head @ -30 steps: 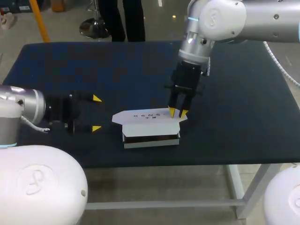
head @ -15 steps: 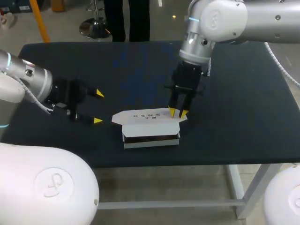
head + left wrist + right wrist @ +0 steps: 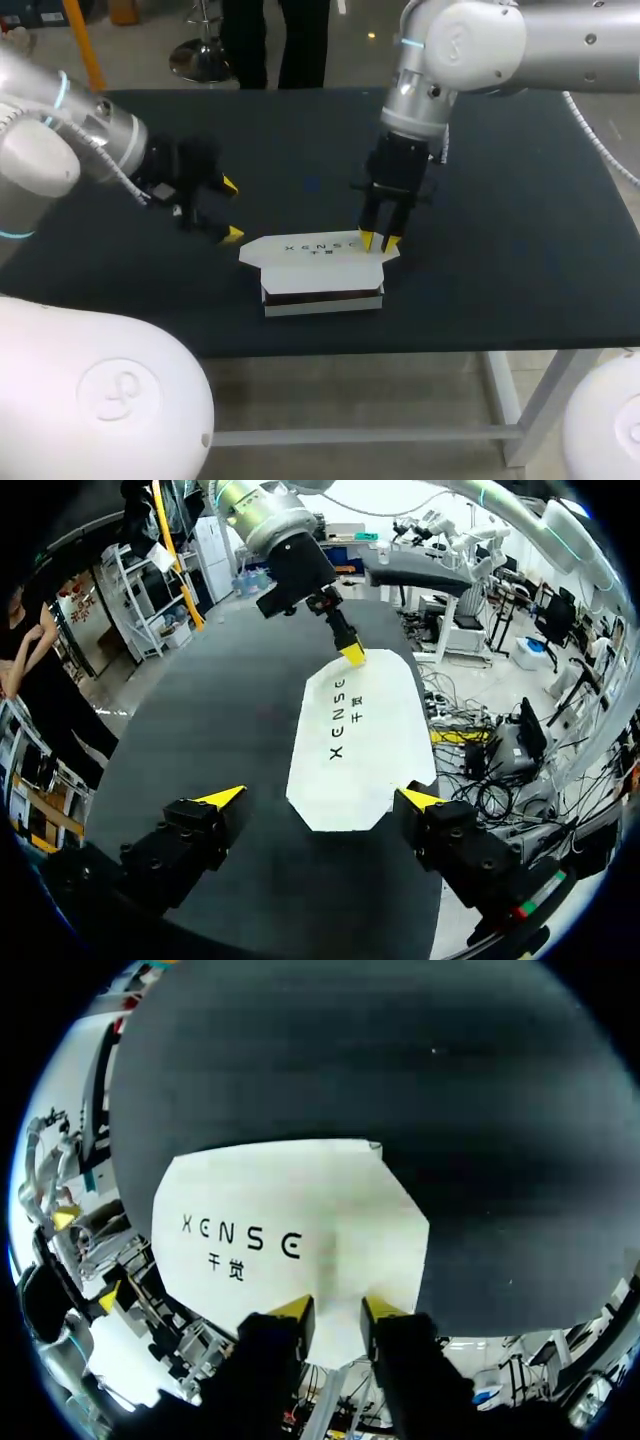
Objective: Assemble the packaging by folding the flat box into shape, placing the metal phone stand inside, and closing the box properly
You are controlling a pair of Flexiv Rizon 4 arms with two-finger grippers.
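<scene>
My right gripper (image 3: 379, 241) has its fingers narrowly parted, tips down on the right end of the lid flap of the white cardboard box (image 3: 320, 280). My left gripper (image 3: 231, 210), spread wide and empty, hovers just beside the box's left end, above the dark blue table (image 3: 520, 220).

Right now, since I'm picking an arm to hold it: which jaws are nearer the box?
Right. The right jaws sit at the right end of the lid of the box; the left jaws hang open just off its left end.
</scene>
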